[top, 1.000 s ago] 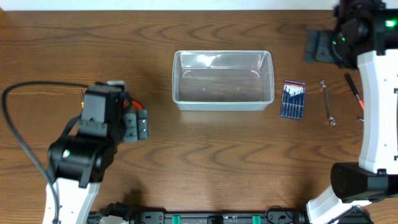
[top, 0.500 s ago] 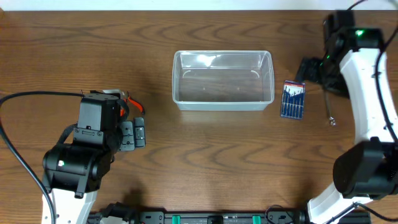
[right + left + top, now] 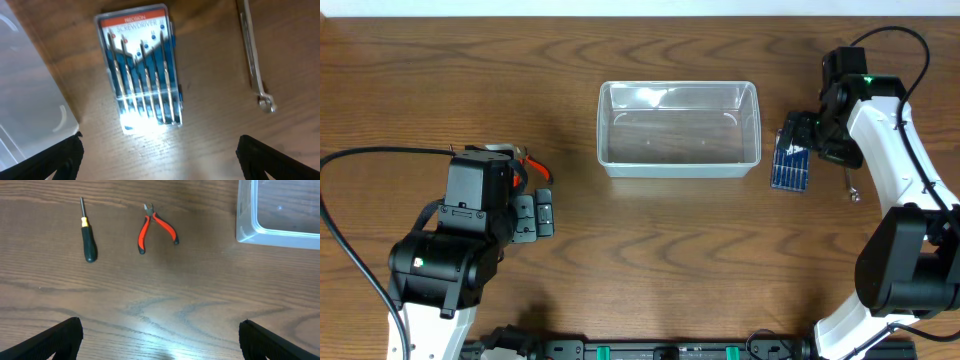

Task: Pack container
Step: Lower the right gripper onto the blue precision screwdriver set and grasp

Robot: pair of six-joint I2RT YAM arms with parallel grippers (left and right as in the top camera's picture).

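Observation:
The clear plastic container (image 3: 680, 168) stands empty at the table's middle back; its corner shows in the left wrist view (image 3: 245, 230) and its side in the right wrist view (image 3: 25, 100). My left gripper (image 3: 538, 215) is open and empty (image 3: 160, 340), short of red-handled pliers (image 3: 155, 227) and a black-handled screwdriver (image 3: 87, 235). My right gripper (image 3: 798, 135) is open and empty (image 3: 160, 160), hovering over a blue case of precision screwdrivers (image 3: 142, 70), just right of the container.
A slim metal wrench (image 3: 850, 180) lies right of the blue case (image 3: 790, 172) and shows in the right wrist view (image 3: 252, 55). The pliers (image 3: 530, 162) peek out beside the left arm. A cable loops at the far left.
My right arm has swung from the back right corner leftward to above the blue case. My left arm drew back a little, then held still.

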